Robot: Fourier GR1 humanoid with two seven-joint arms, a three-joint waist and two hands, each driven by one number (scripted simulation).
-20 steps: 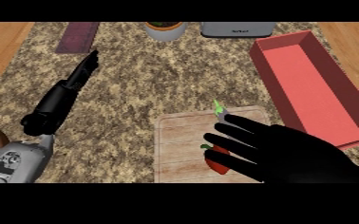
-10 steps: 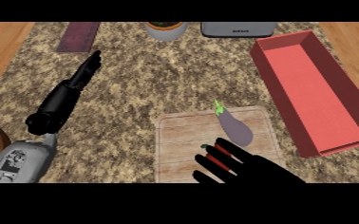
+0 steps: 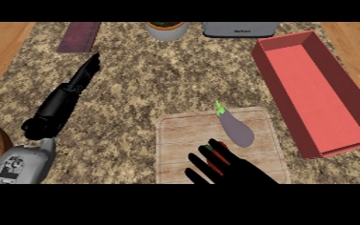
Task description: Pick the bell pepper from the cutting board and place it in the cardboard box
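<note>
The black right hand (image 3: 228,169) sits low on the pale wooden cutting board (image 3: 175,138), fingers spread over the red bell pepper (image 3: 215,156), nearly hiding it. The long red cardboard box (image 3: 309,83) lies up-right. The left hand (image 3: 85,71) rests straight-fingered, far off.

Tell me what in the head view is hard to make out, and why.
Head view: the right hand is flat black, so its fingers merge; it covers most of the bell pepper, leaving only red slivers. The left hand is equally dark. The eggplant and the cutting board read clearly.
</note>
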